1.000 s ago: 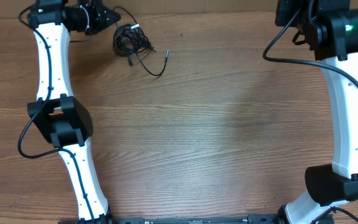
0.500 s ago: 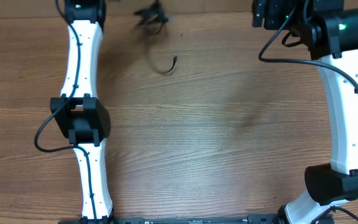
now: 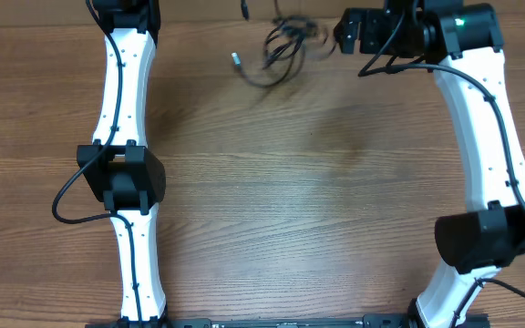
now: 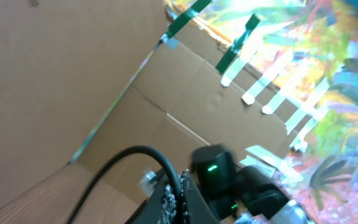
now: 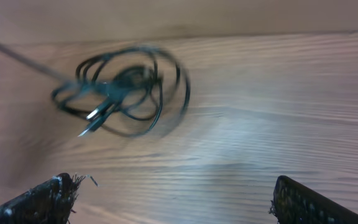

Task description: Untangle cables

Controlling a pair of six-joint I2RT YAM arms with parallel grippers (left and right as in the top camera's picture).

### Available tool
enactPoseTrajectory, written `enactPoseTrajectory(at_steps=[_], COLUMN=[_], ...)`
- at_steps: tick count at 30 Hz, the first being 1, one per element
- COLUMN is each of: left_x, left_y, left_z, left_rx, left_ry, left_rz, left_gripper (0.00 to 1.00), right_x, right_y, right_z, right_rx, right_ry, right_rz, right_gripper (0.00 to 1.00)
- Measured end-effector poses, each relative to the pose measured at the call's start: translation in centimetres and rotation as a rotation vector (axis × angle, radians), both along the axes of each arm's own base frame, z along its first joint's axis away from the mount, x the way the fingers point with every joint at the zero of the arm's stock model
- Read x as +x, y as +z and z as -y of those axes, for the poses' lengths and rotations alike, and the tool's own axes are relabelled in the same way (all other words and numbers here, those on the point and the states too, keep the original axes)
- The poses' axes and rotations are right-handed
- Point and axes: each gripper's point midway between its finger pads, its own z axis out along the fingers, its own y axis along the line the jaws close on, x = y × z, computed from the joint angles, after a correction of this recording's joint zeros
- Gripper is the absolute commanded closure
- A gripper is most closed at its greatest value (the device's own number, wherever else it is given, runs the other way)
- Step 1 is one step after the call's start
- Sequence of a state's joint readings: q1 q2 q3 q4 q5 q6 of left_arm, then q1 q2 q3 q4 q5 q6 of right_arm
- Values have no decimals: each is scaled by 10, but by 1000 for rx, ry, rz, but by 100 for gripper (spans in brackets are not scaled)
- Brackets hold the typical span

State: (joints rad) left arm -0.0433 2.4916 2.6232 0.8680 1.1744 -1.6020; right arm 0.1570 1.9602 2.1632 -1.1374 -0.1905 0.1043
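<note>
The right gripper (image 5: 174, 200) stands wide open with nothing between its jaws. The cables (image 5: 123, 93) hang in the air ahead of its fingertips and a little to its left, a loose blurred bundle not yet within reach of a pinch. The left gripper is not plainly in view; it is shut, and the cables hang from it.

One strand (image 5: 17, 57) runs from the bundle away past the right gripper's left side and looks stretched. If its far end is held, a pull would likely drag the whole knot off or cinch it tighter. The jaws could also close on several loops at once, or on empty air if they shut short of the bundle. From overhead the bundle (image 3: 285, 44) and a loose plug end (image 3: 236, 60) hang above the table near its far edge, so a nudge might send them over.

The table (image 3: 272, 200) is smooth wood grain, probably slippery for thin cords. Behind it is a cardboard wall (image 4: 55, 74) with tape strips (image 4: 188, 15) and a bright painted sheet (image 4: 340, 74).
</note>
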Motion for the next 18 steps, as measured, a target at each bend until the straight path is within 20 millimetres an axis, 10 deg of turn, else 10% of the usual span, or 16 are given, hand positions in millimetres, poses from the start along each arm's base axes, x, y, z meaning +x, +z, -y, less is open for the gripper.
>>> enactPoseTrajectory(at_steps=[18], left_x=[-14], left_y=[34], left_z=[-5], left_rx=[-68], left_ry=[15], left_rz=[38], left_gripper=[96], right_x=[-3], right_y=[1], right_z=[-76], right_rx=[542], right_ry=[88], right_rz=[-212], right_gripper=[0])
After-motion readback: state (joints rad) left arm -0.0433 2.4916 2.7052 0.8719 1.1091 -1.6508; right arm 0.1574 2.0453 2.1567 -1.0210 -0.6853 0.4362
